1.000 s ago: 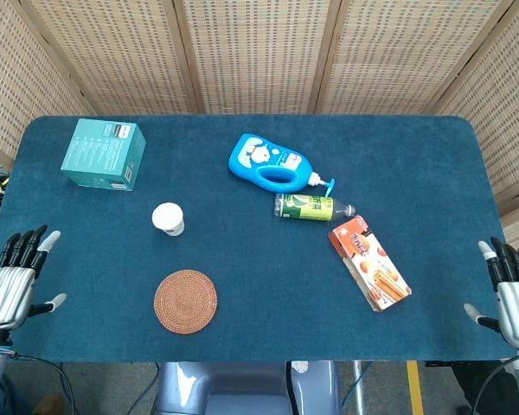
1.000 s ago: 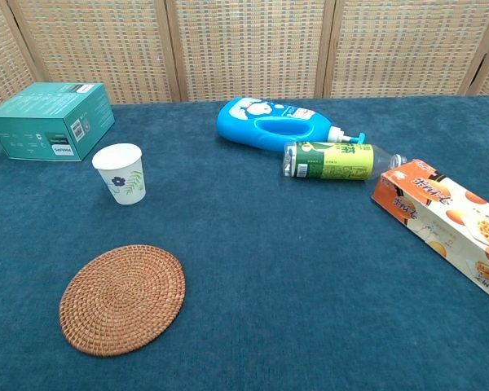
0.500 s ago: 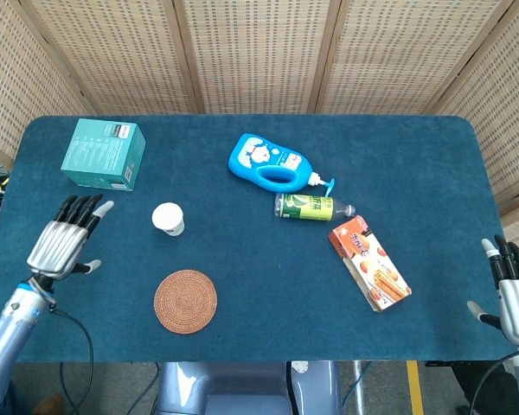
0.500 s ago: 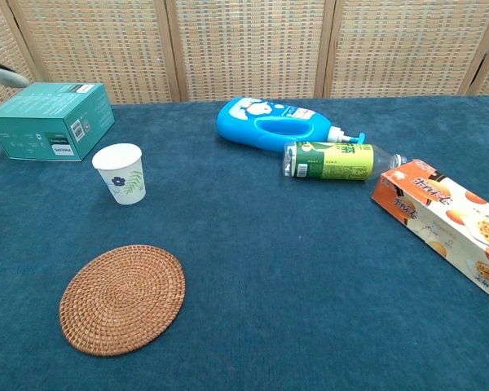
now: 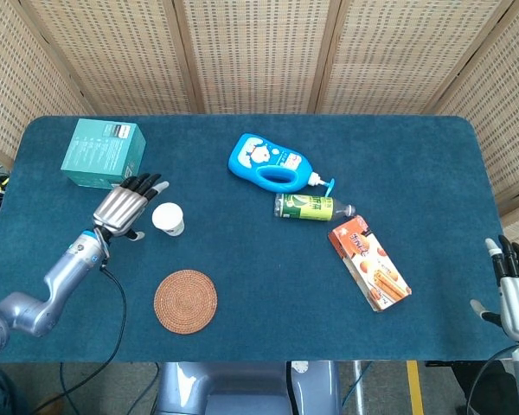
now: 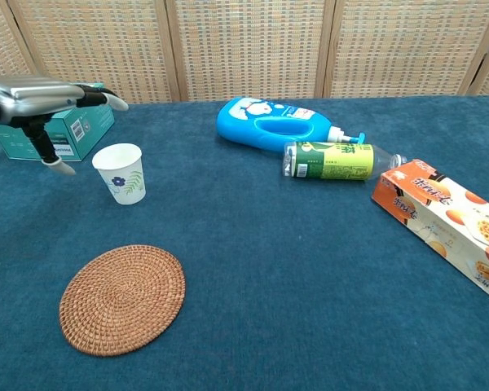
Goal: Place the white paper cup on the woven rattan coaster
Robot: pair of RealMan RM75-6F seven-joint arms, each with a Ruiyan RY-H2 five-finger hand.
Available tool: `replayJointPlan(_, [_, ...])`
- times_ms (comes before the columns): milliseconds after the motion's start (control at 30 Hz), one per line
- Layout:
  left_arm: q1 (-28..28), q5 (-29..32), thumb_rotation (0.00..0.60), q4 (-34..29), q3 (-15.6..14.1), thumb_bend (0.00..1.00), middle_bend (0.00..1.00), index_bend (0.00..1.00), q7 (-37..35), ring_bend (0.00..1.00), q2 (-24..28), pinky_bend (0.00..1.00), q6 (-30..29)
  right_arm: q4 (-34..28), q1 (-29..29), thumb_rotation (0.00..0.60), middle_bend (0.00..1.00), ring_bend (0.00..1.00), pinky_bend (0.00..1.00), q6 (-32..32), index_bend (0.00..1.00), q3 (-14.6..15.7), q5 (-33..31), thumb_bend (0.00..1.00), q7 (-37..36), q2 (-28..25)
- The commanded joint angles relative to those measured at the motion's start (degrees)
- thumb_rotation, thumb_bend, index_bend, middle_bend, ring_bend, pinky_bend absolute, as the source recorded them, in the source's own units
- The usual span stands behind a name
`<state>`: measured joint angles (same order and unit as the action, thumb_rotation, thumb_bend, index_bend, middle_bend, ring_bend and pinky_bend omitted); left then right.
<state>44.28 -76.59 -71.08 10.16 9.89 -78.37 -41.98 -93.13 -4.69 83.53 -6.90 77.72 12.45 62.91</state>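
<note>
Left hand beside the cup, nothing held

Head view: the left hand (image 5: 123, 208), fingers spread and empty, sits just left of the upright white paper cup (image 5: 168, 218) (round woven rattan coaster (image 5: 185, 301) lies nearer). Chest view: the cup (image 6: 121, 173) stands on the blue counter (image 6: 293, 277), apart from the coaster (image 6: 122, 299).

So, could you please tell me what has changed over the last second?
The left hand has travelled from the table's near left edge to just beside the white paper cup, fingers open, not yet touching it. The cup, rattan coaster, the other items and the right hand stayed put.
</note>
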Motion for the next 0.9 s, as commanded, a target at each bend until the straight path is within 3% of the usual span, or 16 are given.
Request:
replayJointPlan(33, [2.3,0.9,0.600,2.6,-0.5,0.00,0.00,0.00,-0.4,0.07,-2.4,0.17,3.2,0.2,-0.1,0.600,0.00,0.00,0.00,-0.2,0.00,-0.1,-0.4,0.00,0.2,0.1])
replayJointPlan(133, [3.4,1.4,0.600,4.8,-0.4,0.00,0.02,0.00,-1.1,0.14,-4.3,0.24,4.5,0.4,-0.3,0.600,0.00,0.00,0.00,-0.6,0.00,-0.1,-0.7,0.00,0.4,0.3])
replayJointPlan(267, [4.6,1.2,0.600,7.8,-0.3,0.00,0.15,0.02,-2.5,0.27,-7.2,0.33,4.7,0.6,-0.4,0.600,0.00,0.00,0.00,-0.8,0.00,-0.2,-1.0,0.00,0.6,0.5])
replayJointPlan(500, [6.2,0.5,0.600,13.2,-0.3,0.00,0.45,0.30,-3.9,0.51,-11.5,0.49,4.0,1.0,-0.5,0.600,0.00,0.00,0.00,-0.8,0.00,-0.4,-1.3,0.00,0.2,0.8])
replayJointPlan(600, [6.2,0.2,0.600,14.3,-0.5,0.00,0.49,0.34,-4.3,0.55,-12.3,0.51,3.3,1.1,-0.4,0.600,0.00,0.00,0.00,-0.7,0.00,-0.4,-1.3,0.00,0.1,0.8])
replayJointPlan(900, [5.3,-1.0,0.600,13.7,-0.8,0.00,0.50,0.34,-6.8,0.55,-11.1,0.51,-0.3,0.9,-0.3,0.600,0.00,0.00,0.00,-0.3,0.00,-0.2,-0.8,0.00,-0.3,0.7])
